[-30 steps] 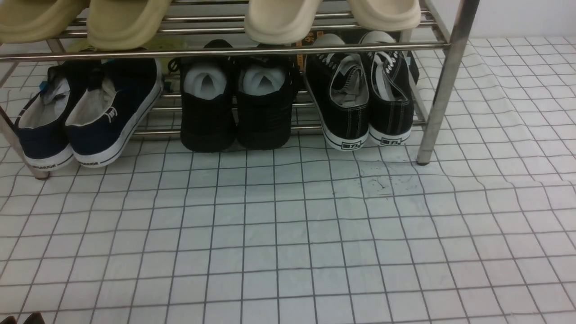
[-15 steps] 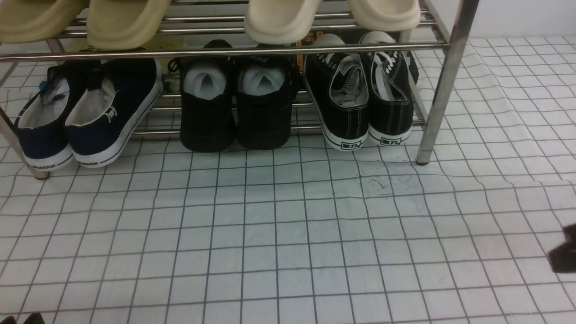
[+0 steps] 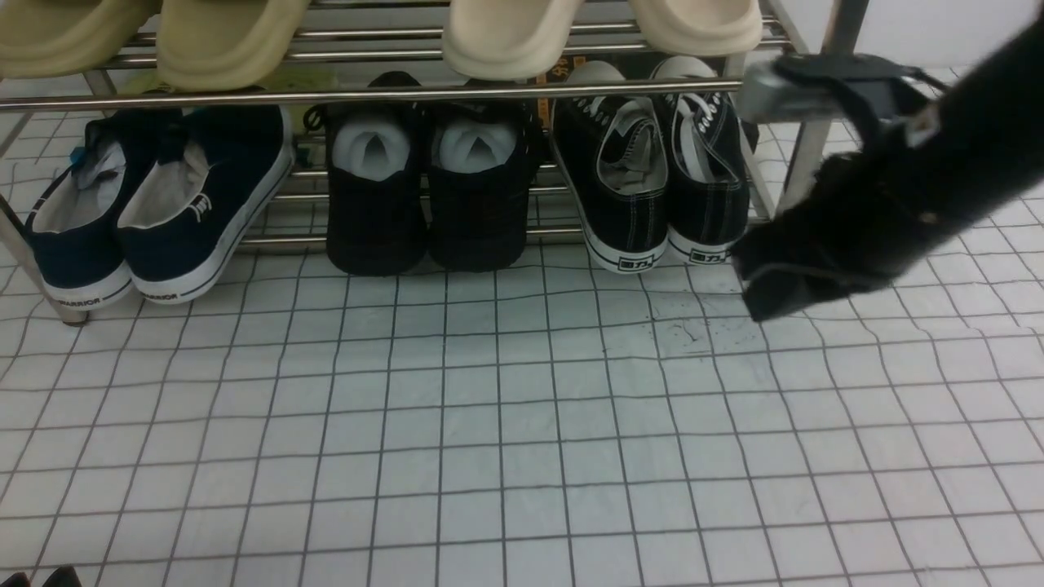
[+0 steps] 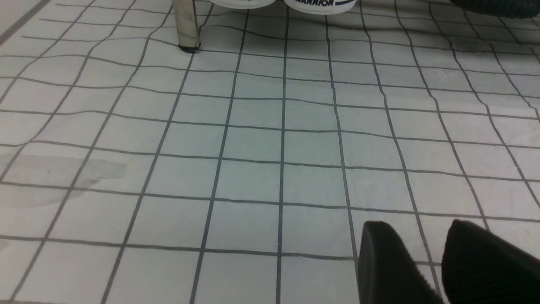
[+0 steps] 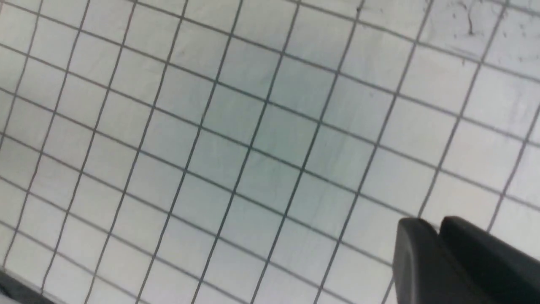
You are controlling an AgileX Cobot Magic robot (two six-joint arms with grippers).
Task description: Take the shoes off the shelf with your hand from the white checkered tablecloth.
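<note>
The black sneakers [image 3: 662, 175] sit at the right end of the lower tier of the shelf [image 3: 408, 91], heels out toward the checkered cloth [image 3: 522, 424]. The right gripper [image 3: 763, 289] hovers just beside them — jaws pressed together, empty. The left gripper [image 4: 422, 230] hangs low over the cloth — jaws slightly apart, holding nothing.

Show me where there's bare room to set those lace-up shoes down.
The white checkered tablecloth is bare in front of the shelf. Crowded: the lower tier beside the shoes, and by the right end effector.
</note>
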